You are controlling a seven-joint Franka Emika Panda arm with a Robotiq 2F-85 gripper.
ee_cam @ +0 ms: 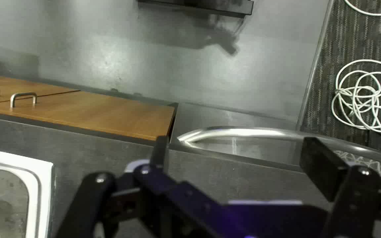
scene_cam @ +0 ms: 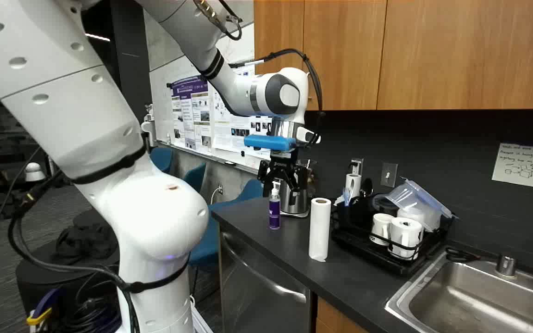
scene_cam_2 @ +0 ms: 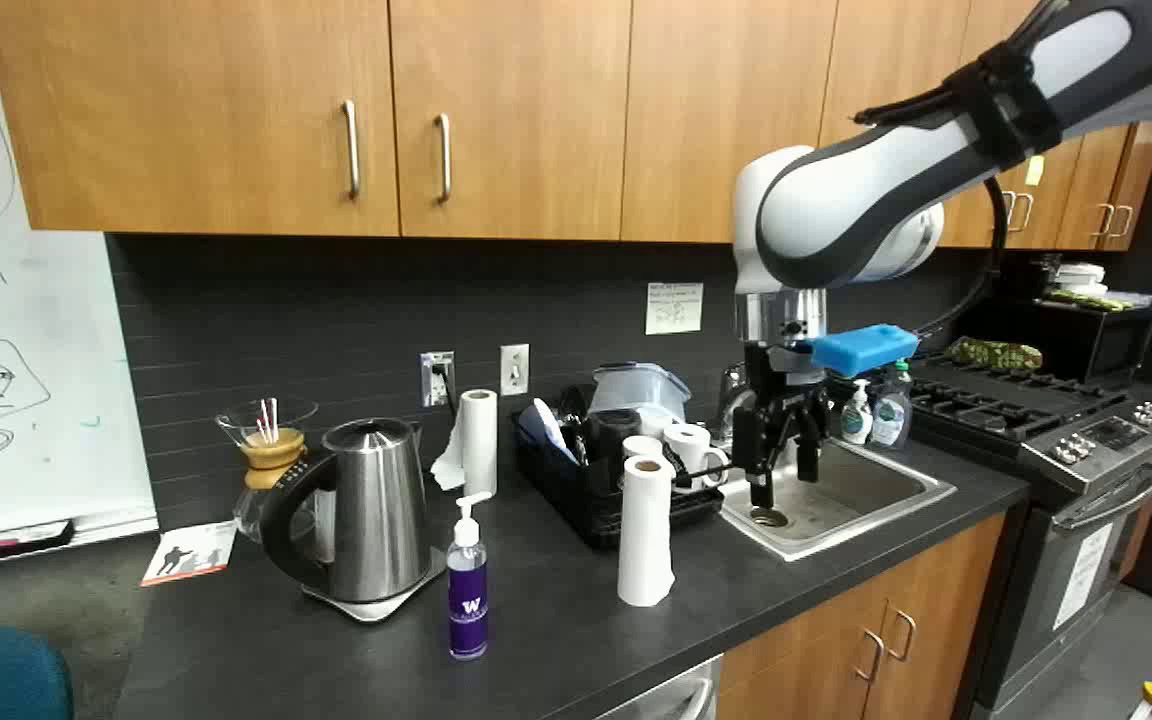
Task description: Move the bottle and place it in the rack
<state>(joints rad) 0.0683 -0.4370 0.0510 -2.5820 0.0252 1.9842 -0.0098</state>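
Gripper (scene_cam_2: 785, 477) hangs empty, fingers (ee_cam: 319, 162) apart; the bottle (scene_cam_2: 467, 603) stands upright on the counter (scene_cam_2: 546, 630), lower and well apart from it, outside the rack (scene_cam_2: 581, 505). Swinging in low could topple the nearer paper roll (scene_cam_2: 645, 540) or, with fingers off-centre, tip the bottle.

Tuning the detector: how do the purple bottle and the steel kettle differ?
Width: the bottle is slim; the kettle is much wider.
Look: the bottle has a purple label and white pump; the kettle is shiny steel with a black handle.
Support: the bottle stands directly on the counter; the kettle sits on a base.
Shared: both upright, outside the rack.
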